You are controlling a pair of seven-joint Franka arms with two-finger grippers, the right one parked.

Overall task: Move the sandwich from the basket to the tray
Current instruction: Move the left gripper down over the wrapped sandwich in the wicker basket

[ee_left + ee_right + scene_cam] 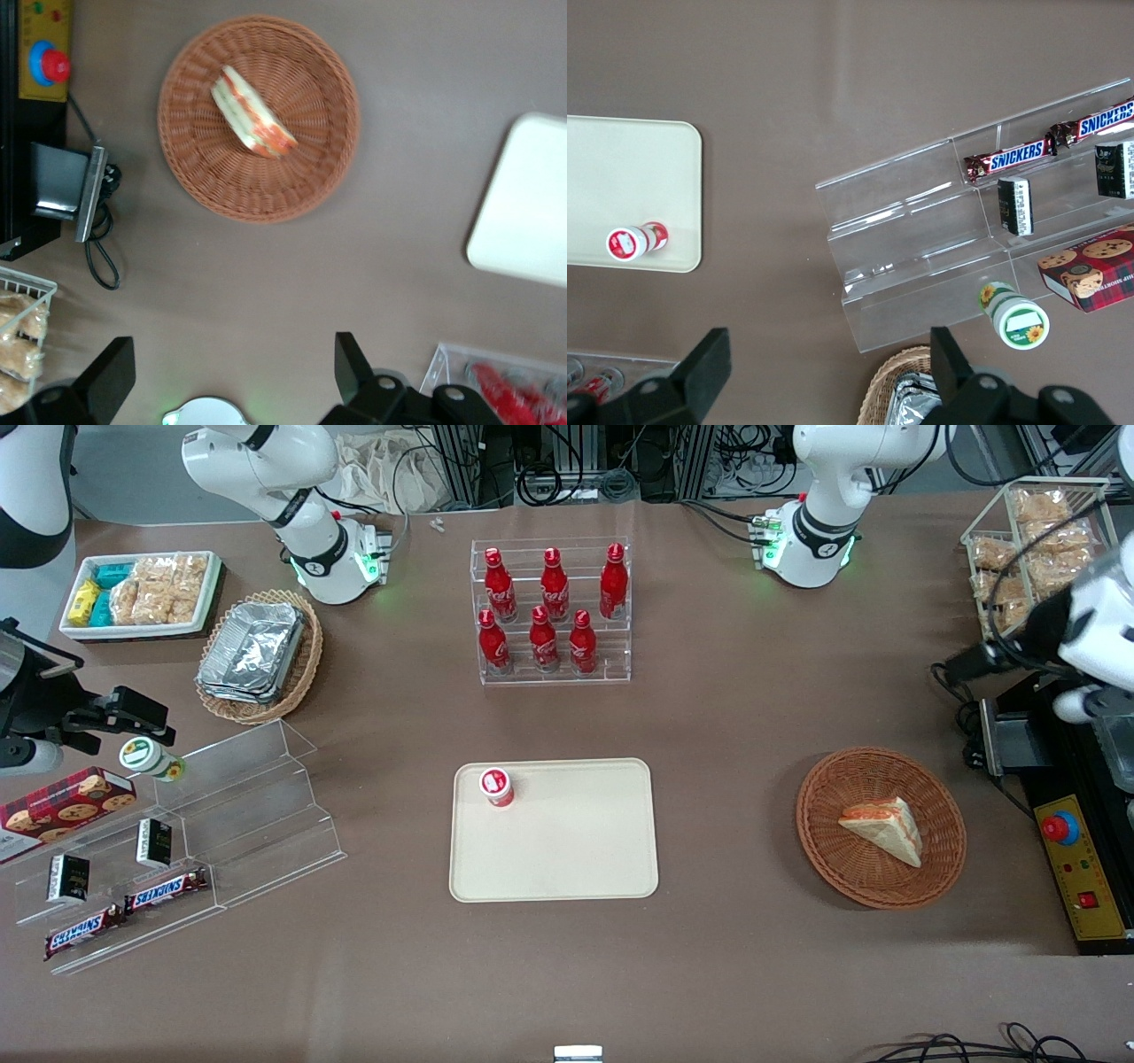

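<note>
The sandwich (886,828) lies on its side in the round reddish-brown basket (941,852) toward the working arm's end of the table. It also shows in the left wrist view (252,115), in the middle of the basket (204,168). The cream tray (576,850) lies flat mid-table and shows partly in the left wrist view (523,204). The left arm's gripper (964,664) hangs high above the table, farther from the front camera than the basket. In the left wrist view the gripper (230,372) is open wide and empty, well apart from the sandwich.
A small red-capped bottle (497,786) stands on the tray's corner. A rack of red bottles (551,611) stands farther back. A black control box with a red stop button (1061,828) and a wire basket of snacks (1032,540) lie beside the working arm.
</note>
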